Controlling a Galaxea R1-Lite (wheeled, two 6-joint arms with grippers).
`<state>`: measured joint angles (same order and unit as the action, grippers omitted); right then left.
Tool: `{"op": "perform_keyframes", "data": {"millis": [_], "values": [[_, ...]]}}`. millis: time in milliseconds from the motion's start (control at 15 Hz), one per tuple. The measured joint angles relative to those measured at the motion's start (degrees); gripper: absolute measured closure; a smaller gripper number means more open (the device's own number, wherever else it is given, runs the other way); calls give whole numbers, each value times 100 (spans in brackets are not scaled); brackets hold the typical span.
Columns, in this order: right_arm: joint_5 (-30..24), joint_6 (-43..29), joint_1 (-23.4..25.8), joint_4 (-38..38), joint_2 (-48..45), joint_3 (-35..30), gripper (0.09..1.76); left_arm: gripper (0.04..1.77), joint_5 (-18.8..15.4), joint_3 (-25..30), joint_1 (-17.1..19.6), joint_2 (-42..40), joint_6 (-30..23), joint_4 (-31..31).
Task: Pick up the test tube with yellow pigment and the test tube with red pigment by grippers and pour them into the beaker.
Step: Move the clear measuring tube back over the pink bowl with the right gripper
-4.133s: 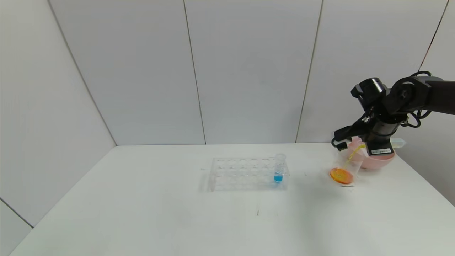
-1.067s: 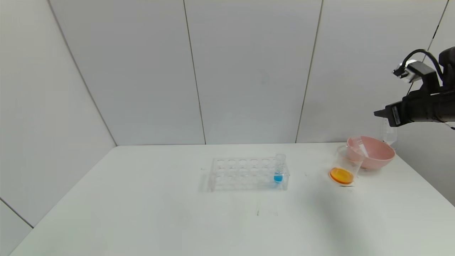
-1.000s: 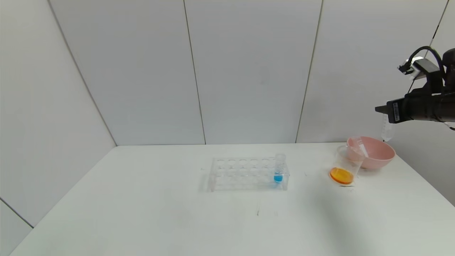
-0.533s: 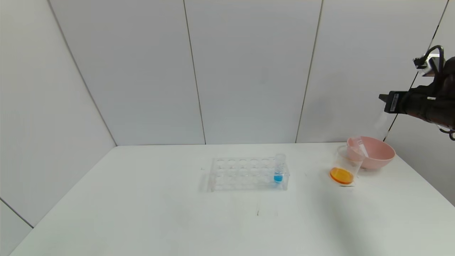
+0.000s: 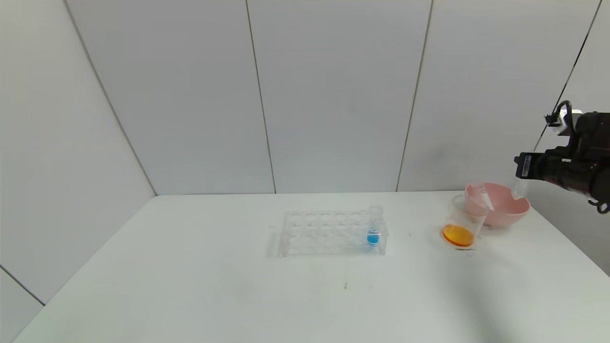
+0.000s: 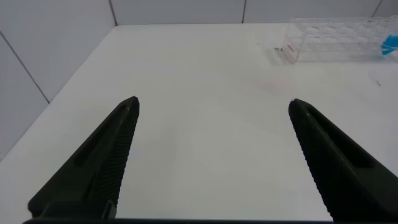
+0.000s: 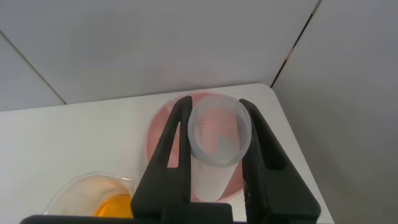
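While tilted, beaker (image 5: pixel 461 223) orange-filled.

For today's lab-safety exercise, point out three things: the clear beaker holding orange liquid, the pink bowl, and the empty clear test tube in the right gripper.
clear beaker with orange liquid (image 5: pixel 458 234), head view, on the liquid-filled base.
pink bowl (image 5: pixel 517 208), head view, on its front rim.
empty clear test tube (image 7: pixel 217 140), right wrist view, on its open mouth, between the fingers.

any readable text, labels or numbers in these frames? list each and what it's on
No text can be read.
Small white label on the right pincer, seen in the head view: print too small to read.
Faint moulded ridges inside the emptied test tube it grips over the pink bowl: not legible as figures.
Beaker, rack, left pincer: no markings visible.
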<state>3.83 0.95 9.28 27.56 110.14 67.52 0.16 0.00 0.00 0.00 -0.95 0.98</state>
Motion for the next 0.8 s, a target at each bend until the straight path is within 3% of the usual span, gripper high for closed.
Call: {"op": "perform_keyframes", "data": {"millis": [800], "values": [[525,-11,22,10,1031,783,132,9,0,0,0,0,0,0]]}}
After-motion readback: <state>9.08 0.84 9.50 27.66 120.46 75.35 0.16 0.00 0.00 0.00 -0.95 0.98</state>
